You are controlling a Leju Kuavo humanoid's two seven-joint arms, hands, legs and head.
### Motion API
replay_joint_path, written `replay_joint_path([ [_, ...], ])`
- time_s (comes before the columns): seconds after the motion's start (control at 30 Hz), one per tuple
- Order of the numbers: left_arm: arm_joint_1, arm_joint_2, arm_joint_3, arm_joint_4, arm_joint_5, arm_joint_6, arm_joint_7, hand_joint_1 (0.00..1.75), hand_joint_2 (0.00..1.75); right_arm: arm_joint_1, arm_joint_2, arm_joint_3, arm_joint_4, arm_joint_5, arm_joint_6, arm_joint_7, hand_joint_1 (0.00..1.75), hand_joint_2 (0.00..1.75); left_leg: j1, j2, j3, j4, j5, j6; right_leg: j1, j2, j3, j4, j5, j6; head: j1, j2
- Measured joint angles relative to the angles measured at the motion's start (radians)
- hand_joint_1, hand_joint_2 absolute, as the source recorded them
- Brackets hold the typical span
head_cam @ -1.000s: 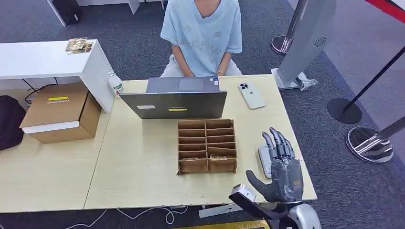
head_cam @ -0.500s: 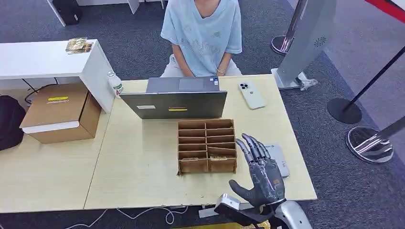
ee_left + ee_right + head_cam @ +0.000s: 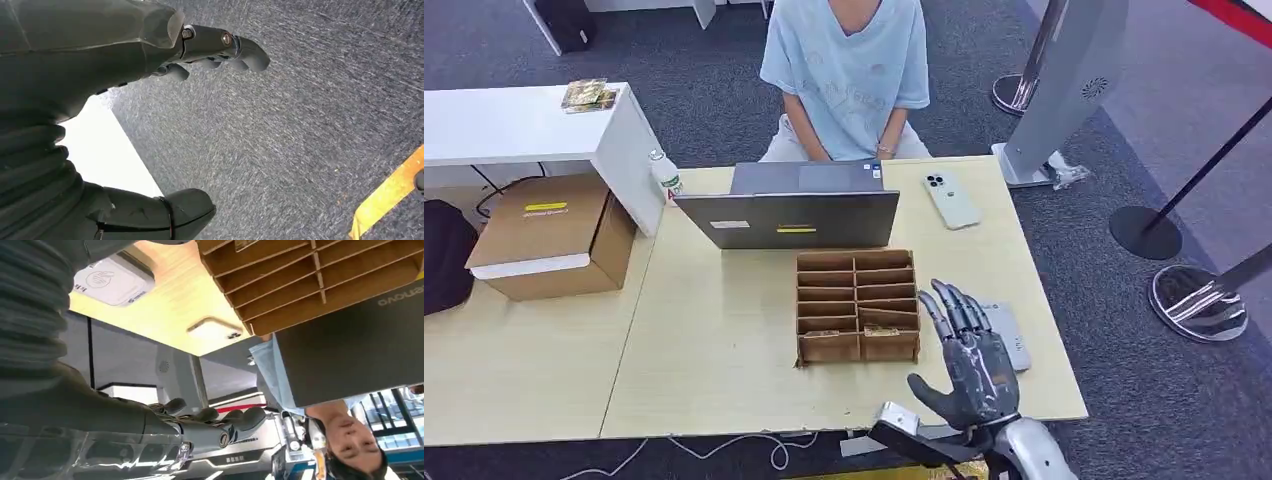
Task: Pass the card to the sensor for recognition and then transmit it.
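right hand (image 3: 972,368) is drifting left off the sensor (image 3: 1007,333) toward the box (image 3: 857,305), fingers spread, holding nothing, card (image 3: 882,330) lying in a near slot, with no pickup under way.

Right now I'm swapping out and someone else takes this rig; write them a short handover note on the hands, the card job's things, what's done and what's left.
Right hand: open, empty, fingers spread, raised between the cardboard card organizer and the grey card sensor.
Left hand: hanging over carpet, holding nothing.
Cards lie in the organizer's near compartments, ahead of the person's laptop.
Done: nothing visibly; no card picked.
Left: take a card, present it to the sensor, pass it on.
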Motion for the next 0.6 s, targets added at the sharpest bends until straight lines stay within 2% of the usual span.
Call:
replay_joint_path([
  [0.17, 0.000, 0.001, -0.004, 0.000, 0.000, 0.001, -0.012, 0.00, 1.75, 0.019, -0.004, -0.019, -0.011, -0.006, -0.007, 0.013, 0.00, 1.75, 0.000, 0.000, 0.000, 0.000, 0.000, 0.000, 0.000, 0.000, 0.000, 0.000, 0.000, 0.000, 0.000, 0.000],
  [0.3, 0.000, 0.010, -0.042, 0.000, 0.000, 0.012, -0.027, 0.00, 1.75, 0.068, -0.020, -0.067, -0.033, -0.029, -0.055, 0.034, 0.00, 1.75, 0.000, 0.000, 0.000, 0.000, 0.000, 0.001, 0.000, 0.000, 0.000, 0.000, 0.000, 0.000, 0.000, 0.000],
  [0.37, -0.011, 0.016, -0.093, 0.000, 0.000, 0.008, -0.032, 0.00, 1.75, 0.119, -0.018, -0.098, -0.075, -0.002, -0.069, 0.073, 0.00, 1.75, -0.001, -0.002, 0.000, 0.001, 0.000, 0.001, 0.000, -0.002, -0.001, -0.001, -0.001, 0.000, 0.000, 0.000],
  [0.43, -0.032, 0.021, -0.173, 0.000, 0.000, -0.022, -0.030, 0.00, 1.75, 0.181, -0.012, -0.141, -0.142, 0.024, -0.082, 0.095, 0.00, 1.75, -0.001, -0.005, -0.001, 0.000, -0.001, 0.001, 0.000, -0.005, 0.001, 0.000, -0.002, 0.000, 0.000, 0.000],
  [0.5, -0.052, 0.022, -0.231, 0.000, 0.000, -0.045, -0.021, 0.00, 1.75, 0.217, -0.009, -0.170, -0.189, 0.036, -0.082, 0.096, 0.00, 1.75, 0.000, -0.003, -0.001, 0.000, -0.001, -0.001, 0.000, -0.002, 0.001, 0.000, -0.002, 0.000, 0.000, 0.000],
  [0.6, -0.067, 0.025, -0.273, 0.000, 0.002, -0.043, -0.018, 0.00, 1.75, 0.225, -0.001, -0.182, -0.232, 0.046, -0.058, 0.081, 0.00, 1.75, 0.000, 0.002, 0.001, 0.000, -0.003, -0.002, 0.000, 0.003, 0.001, 0.000, -0.001, -0.001, 0.000, 0.000],
])
